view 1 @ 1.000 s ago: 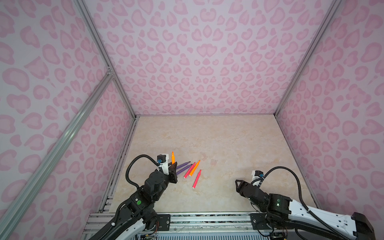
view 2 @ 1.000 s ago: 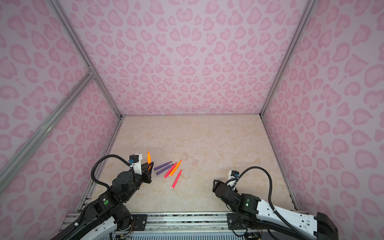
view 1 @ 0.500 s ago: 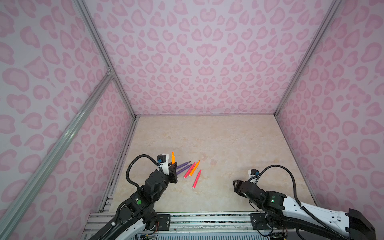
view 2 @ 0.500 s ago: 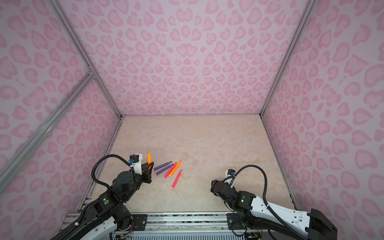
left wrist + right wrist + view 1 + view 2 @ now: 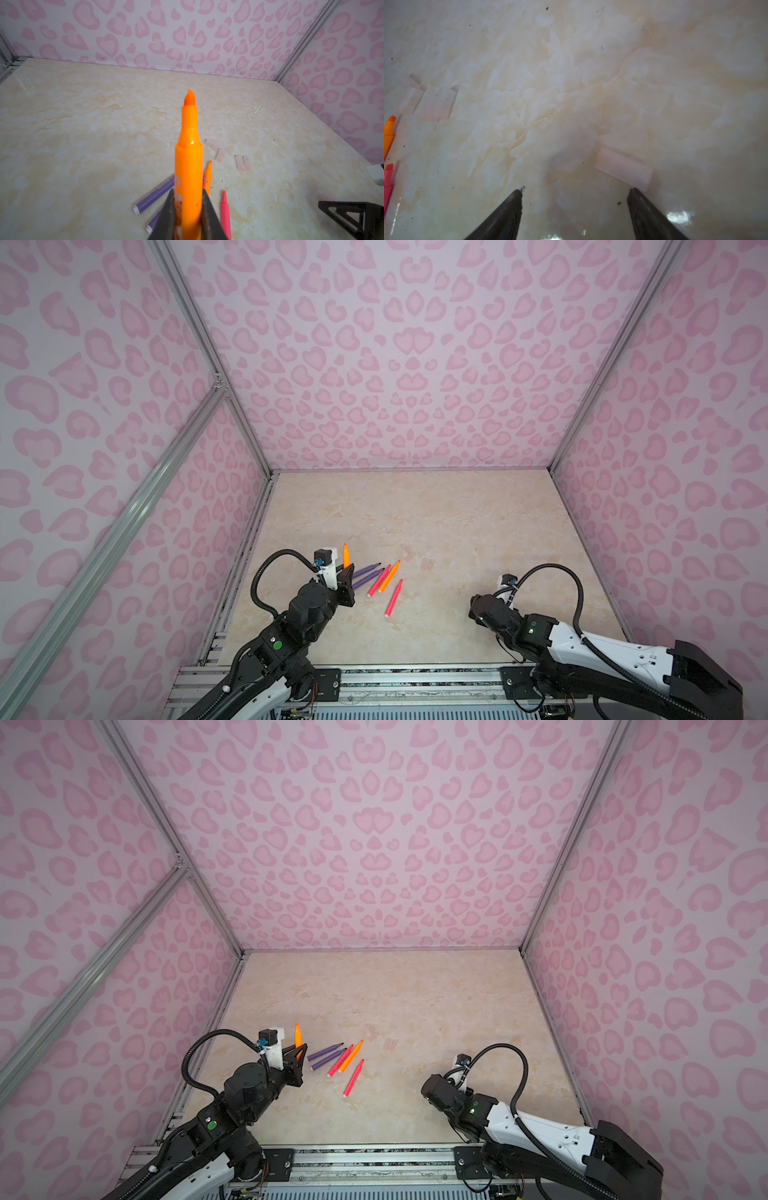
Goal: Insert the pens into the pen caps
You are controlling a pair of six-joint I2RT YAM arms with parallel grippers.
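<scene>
My left gripper [image 5: 188,194] is shut on an orange pen [image 5: 188,158], which stands tip up in both top views [image 5: 346,556] [image 5: 298,1036]. Beside it on the table lie two purple pens [image 5: 368,571] [image 5: 368,582], a pink-red pen [image 5: 378,581], a second orange pen [image 5: 390,576] and another pink-red pen [image 5: 393,598]. Several clear pen caps [image 5: 219,154] [image 5: 242,163] lie just past the pens. My right gripper [image 5: 575,191] is open, low over the table with nothing between its fingers. One pen cap [image 5: 623,169] lies just beyond one fingertip [image 5: 633,192].
Pink patterned walls close in the beige marble table [image 5: 415,510] on three sides, with metal posts in the corners. A metal rail [image 5: 415,674] runs along the front edge. Both arms reach in from the front, with the right gripper [image 5: 476,609] near the front right.
My right arm has slid a little to the left, toward the middle of the table, and its jaws have opened wider. The left arm and its orange pen have not moved.
</scene>
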